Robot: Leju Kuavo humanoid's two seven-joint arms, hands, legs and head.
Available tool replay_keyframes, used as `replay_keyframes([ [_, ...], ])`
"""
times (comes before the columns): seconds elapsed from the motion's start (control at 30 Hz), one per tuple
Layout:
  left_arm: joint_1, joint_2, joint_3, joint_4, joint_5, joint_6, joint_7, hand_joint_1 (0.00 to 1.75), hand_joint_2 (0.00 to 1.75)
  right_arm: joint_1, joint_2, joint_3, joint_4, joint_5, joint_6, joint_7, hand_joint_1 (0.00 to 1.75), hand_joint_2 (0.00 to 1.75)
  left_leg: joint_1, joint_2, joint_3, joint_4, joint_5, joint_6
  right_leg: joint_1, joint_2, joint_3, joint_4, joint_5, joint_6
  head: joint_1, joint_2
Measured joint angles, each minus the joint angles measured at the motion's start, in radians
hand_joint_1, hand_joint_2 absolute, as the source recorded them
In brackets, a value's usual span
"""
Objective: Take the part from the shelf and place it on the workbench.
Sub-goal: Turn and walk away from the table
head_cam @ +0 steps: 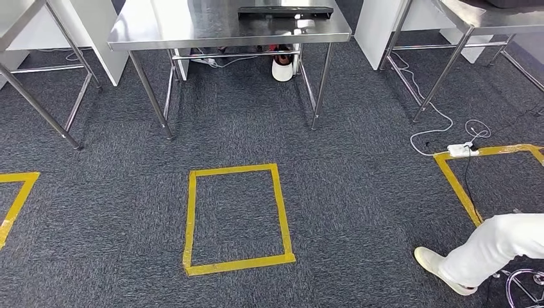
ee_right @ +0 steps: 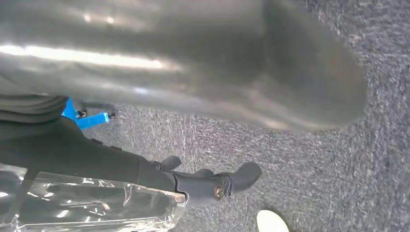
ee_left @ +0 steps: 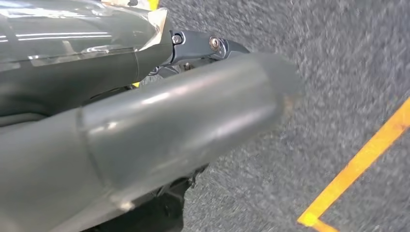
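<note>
Left hand (ee_left: 193,48) (fingers unclear) over carpet (ee_left: 338,72)

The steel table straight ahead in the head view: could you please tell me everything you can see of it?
The steel table has a shiny, reflective metal top and thin tubular legs joined by a crossbar, all standing on grey carpet. A long black tray-like object lies on the top near its far right. Beneath it are white cables and a white-brimmed cap-like item. Its far edge is cut off by the picture.
</note>
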Motion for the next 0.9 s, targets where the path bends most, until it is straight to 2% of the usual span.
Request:
replay_keyframes([
  [0.03, 0.000, 0.000, 0.000, 0.000, 0.001, 0.000, -0.001, 0.00, 0.00, 0.001, 0.000, 0.000, 0.000, 0.005, 0.001, 0.003, 0.00, 0.00, 0.002, 0.000, -0.011, -0.004, 0.012, 0.009, -0.001, 0.002, -0.013, 0.027, -0.027, -0.001, 0.001, 0.000],
  [0.07, 0.000, -0.001, 0.000, 0.000, 0.002, 0.001, -0.002, 0.00, 0.00, 0.001, -0.001, 0.000, 0.000, 0.010, 0.003, 0.006, 0.00, 0.00, 0.003, 0.000, -0.021, -0.006, 0.023, 0.015, -0.005, 0.004, -0.029, 0.072, -0.069, -0.005, 0.002, 0.000],
  [0.1, 0.000, -0.001, 0.000, 0.000, 0.003, 0.002, -0.002, 0.00, 0.00, 0.001, -0.001, 0.000, 0.000, 0.014, 0.006, 0.009, 0.00, 0.00, 0.004, -0.002, -0.034, -0.006, 0.033, 0.017, -0.006, 0.005, -0.046, 0.129, -0.114, -0.008, 0.004, 0.000],
  [0.13, 0.001, -0.001, 0.000, 0.000, 0.003, 0.003, -0.003, 0.00, 0.00, 0.001, -0.001, 0.000, 0.000, 0.016, 0.009, 0.011, 0.00, 0.00, 0.004, -0.003, -0.047, -0.005, 0.043, 0.016, -0.009, 0.005, -0.061, 0.192, -0.148, -0.006, 0.005, 0.000],
  [0.17, 0.001, -0.001, 0.000, 0.000, 0.002, 0.006, -0.005, 0.00, 0.00, 0.001, -0.001, 0.000, 0.000, 0.017, 0.011, 0.012, 0.00, 0.00, 0.004, -0.005, -0.060, -0.005, 0.054, 0.013, -0.012, 0.006, -0.067, 0.242, -0.161, 0.001, 0.006, 0.000],
  [0.2, 0.002, -0.001, 0.000, 0.000, 0.001, 0.008, -0.006, 0.00, 0.00, 0.002, -0.001, 0.000, 0.000, 0.018, 0.013, 0.013, 0.00, 0.00, 0.005, -0.009, -0.073, -0.004, 0.064, 0.010, -0.015, 0.006, -0.060, 0.267, -0.155, 0.012, 0.006, 0.000],
  [0.23, 0.003, -0.001, 0.000, 0.000, -0.001, 0.011, -0.009, 0.00, 0.00, 0.002, -0.002, 0.000, 0.000, 0.018, 0.015, 0.014, 0.00, 0.00, 0.007, -0.015, -0.083, -0.003, 0.074, 0.005, -0.019, 0.007, -0.036, 0.257, -0.135, 0.025, 0.006, 0.000],
  [0.27, 0.003, -0.001, 0.000, 0.000, -0.003, 0.015, -0.013, 0.00, 0.00, 0.002, -0.002, 0.000, 0.000, 0.018, 0.016, 0.014, 0.00, 0.00, 0.010, -0.022, -0.092, -0.002, 0.083, -0.001, -0.024, 0.013, 0.008, 0.207, -0.113, 0.035, 0.006, 0.000],
  [0.3, 0.003, 0.000, 0.000, -0.001, -0.005, 0.020, -0.017, 0.00, 0.00, 0.002, -0.002, 0.000, 0.000, 0.018, 0.017, 0.014, 0.00, 0.00, 0.011, -0.030, -0.099, -0.001, 0.091, -0.009, -0.029, 0.030, 0.064, 0.130, -0.103, 0.041, 0.007, 0.000],
  [0.33, 0.002, 0.000, 0.000, -0.001, -0.008, 0.029, -0.022, 0.00, 0.00, 0.002, -0.002, 0.000, 0.000, 0.019, 0.018, 0.014, 0.00, 0.00, 0.012, -0.037, -0.105, 0.000, 0.100, -0.017, -0.031, 0.052, 0.118, 0.052, -0.104, 0.041, 0.008, 0.000],
  [0.37, 0.002, 0.001, 0.000, -0.002, -0.013, 0.042, -0.027, 0.00, 0.00, 0.003, -0.002, 0.000, 0.000, 0.020, 0.019, 0.014, 0.00, 0.00, 0.012, -0.045, -0.111, 0.001, 0.108, -0.026, -0.030, 0.069, 0.154, -0.008, -0.111, 0.037, 0.009, 0.000],
  [0.4, 0.001, 0.002, 0.000, -0.003, -0.017, 0.059, -0.033, 0.00, 0.00, 0.004, -0.001, 0.000, 0.000, 0.022, 0.019, 0.015, 0.00, 0.00, 0.011, -0.053, -0.115, 0.000, 0.116, -0.034, -0.026, 0.081, 0.171, -0.041, -0.119, 0.031, 0.010, 0.000],
  [0.43, 0.002, 0.003, -0.001, -0.003, -0.020, 0.077, -0.039, 0.00, 0.00, 0.005, -0.001, 0.000, 0.000, 0.023, 0.019, 0.016, 0.00, 0.00, 0.011, -0.062, -0.118, -0.001, 0.123, -0.040, -0.022, 0.076, 0.172, -0.048, -0.122, 0.023, 0.009, 0.000],
  [0.47, 0.003, 0.005, -0.001, -0.003, -0.022, 0.092, -0.047, 0.00, 0.00, 0.006, -0.001, 0.000, 0.000, 0.024, 0.019, 0.017, 0.00, 0.00, 0.013, -0.066, -0.121, 0.000, 0.126, -0.045, -0.023, 0.065, 0.167, -0.047, -0.120, 0.015, 0.008, 0.000],
  [0.5, 0.004, 0.007, -0.001, -0.003, -0.023, 0.103, -0.054, 0.00, 0.00, 0.007, -0.001, 0.000, 0.000, 0.026, 0.019, 0.018, 0.00, 0.00, 0.015, -0.060, -0.126, 0.009, 0.118, -0.048, -0.025, 0.055, 0.166, -0.046, -0.117, 0.004, 0.007, 0.000],
  [0.53, 0.006, 0.009, -0.001, -0.003, -0.023, 0.109, -0.061, 0.00, 0.00, 0.008, -0.001, 0.000, 0.000, 0.029, 0.019, 0.019, 0.00, 0.00, 0.016, -0.046, -0.137, 0.034, 0.097, -0.049, -0.026, 0.043, 0.165, -0.047, -0.113, -0.008, 0.006, 0.000],
  [0.6, 0.006, 0.013, -0.001, -0.003, -0.024, 0.111, -0.077, 0.00, 0.00, 0.010, -0.001, -0.001, 0.000, 0.034, 0.020, 0.019, 0.00, 0.00, 0.016, -0.014, -0.179, 0.144, 0.020, -0.050, -0.019, 0.018, 0.159, -0.046, -0.107, -0.029, 0.003, 0.000],
  [0.63, 0.006, 0.014, -0.001, -0.004, -0.024, 0.111, -0.084, 0.00, 0.00, 0.011, -0.001, -0.001, 0.000, 0.036, 0.020, 0.019, 0.00, 0.00, 0.015, -0.009, -0.205, 0.213, -0.018, -0.050, -0.013, 0.005, 0.155, -0.046, -0.105, -0.036, 0.003, 0.000],
  [0.67, 0.007, 0.016, -0.001, -0.004, -0.024, 0.111, -0.090, 0.00, 0.00, 0.012, -0.001, -0.002, 0.000, 0.038, 0.021, 0.019, 0.00, 0.00, 0.015, -0.007, -0.223, 0.269, -0.042, -0.051, -0.008, -0.008, 0.151, -0.045, -0.103, -0.039, 0.003, 0.000],
  [0.7, 0.008, 0.017, -0.001, -0.004, -0.024, 0.112, -0.095, 0.00, 0.00, 0.013, -0.001, -0.002, 0.000, 0.040, 0.021, 0.019, 0.00, 0.00, 0.015, -0.005, -0.225, 0.294, -0.046, -0.050, -0.004, -0.020, 0.148, -0.044, -0.102, -0.040, 0.003, 0.000],
  [0.73, 0.010, 0.019, -0.001, -0.004, -0.024, 0.114, -0.097, 0.00, 0.00, 0.013, -0.001, -0.002, 0.000, 0.041, 0.022, 0.019, 0.00, 0.00, 0.014, -0.002, -0.205, 0.279, -0.030, -0.047, 0.000, -0.031, 0.146, -0.042, -0.102, -0.041, 0.003, 0.000],
  [0.77, 0.011, 0.020, -0.001, -0.004, -0.025, 0.117, -0.099, 0.00, 0.00, 0.012, -0.001, -0.003, 0.000, 0.042, 0.022, 0.019, 0.00, 0.00, 0.013, 0.004, -0.167, 0.226, -0.002, -0.041, 0.003, -0.041, 0.146, -0.041, -0.102, -0.041, 0.003, 0.000],
  [0.83, 0.011, 0.023, -0.001, -0.004, -0.030, 0.124, -0.102, 0.00, 0.00, 0.011, 0.000, -0.003, 0.000, 0.043, 0.022, 0.019, 0.00, 0.00, 0.005, 0.037, -0.082, 0.089, 0.039, -0.026, 0.008, -0.058, 0.149, -0.040, -0.102, -0.040, 0.004, 0.000],
  [0.87, 0.010, 0.024, -0.001, -0.005, -0.032, 0.126, -0.103, 0.00, 0.00, 0.011, 0.000, -0.003, 0.000, 0.043, 0.022, 0.019, 0.00, 0.00, -0.002, 0.052, -0.059, 0.047, 0.048, -0.018, 0.011, -0.066, 0.148, -0.040, -0.102, -0.039, 0.004, 0.000],
  [0.9, 0.009, 0.025, -0.001, -0.005, -0.034, 0.129, -0.105, 0.00, 0.00, 0.011, 0.000, -0.004, 0.000, 0.043, 0.022, 0.019, 0.00, 0.00, -0.008, 0.061, -0.051, 0.026, 0.047, -0.011, 0.012, -0.074, 0.149, -0.039, -0.101, -0.036, 0.003, 0.000],
])
